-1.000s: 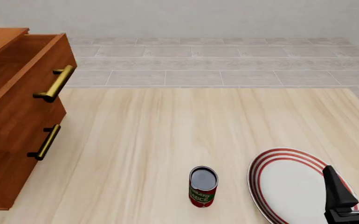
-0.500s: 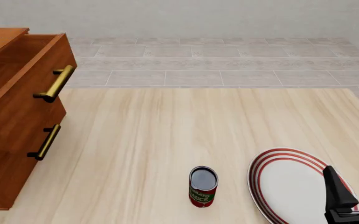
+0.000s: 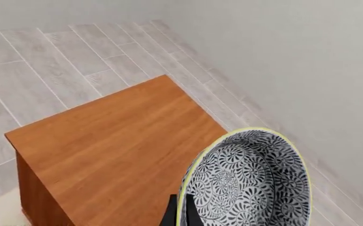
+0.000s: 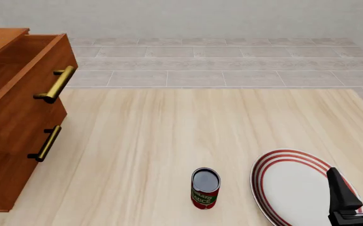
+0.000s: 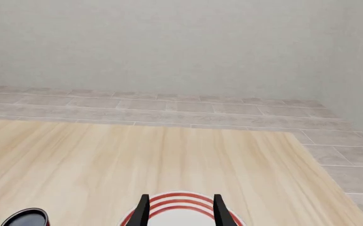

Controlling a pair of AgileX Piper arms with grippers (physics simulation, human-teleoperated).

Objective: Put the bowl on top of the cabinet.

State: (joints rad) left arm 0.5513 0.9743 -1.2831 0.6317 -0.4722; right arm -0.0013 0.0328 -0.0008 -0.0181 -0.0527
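In the left wrist view, the bowl (image 3: 247, 181), black-and-white floral with a pale yellow rim, hangs over one corner of the cabinet's flat top (image 3: 115, 141). My left gripper (image 3: 181, 216) is shut on the bowl's rim, with a dark finger on each side of it. Whether the bowl touches the wood is not visible. From the front, the reddish-brown cabinet (image 4: 18, 122) stands at the table's left with its top drawer pulled out; the bowl and left gripper are outside that view. My right gripper (image 4: 359, 188) stands open and empty above the plate.
A white plate with red rings (image 4: 294, 186) lies at the front right of the table. To its left stands a red sauce can (image 4: 205, 188). The drawers' brass bar handles (image 4: 55, 84) stick out toward the table's middle. Tiled floor and a wall lie beyond.
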